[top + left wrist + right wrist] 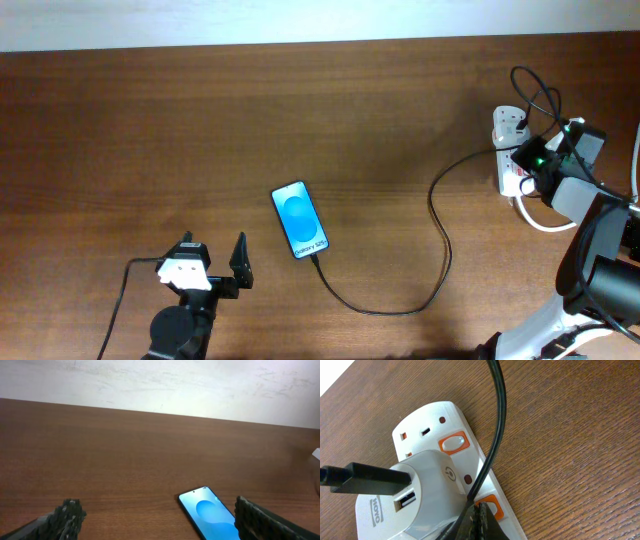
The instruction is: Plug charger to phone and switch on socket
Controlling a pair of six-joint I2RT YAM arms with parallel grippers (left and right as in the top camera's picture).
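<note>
I saw the left gripper (213, 252) spread wide by the table (150, 120)'s near edge, just left of the phone (299, 219) — mid-table, open wood around it, the charger cable (441, 240) meeting its lower end — while the right gripper (479, 519) sat at the socket (427, 422)'s lower orange switch (491, 505) near the right edge, its fingers shut

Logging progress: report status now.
Left end effector open, idle. Right end effector shut, at socket switch. Charger appears plugged into phone; cable crosses socket.
</note>
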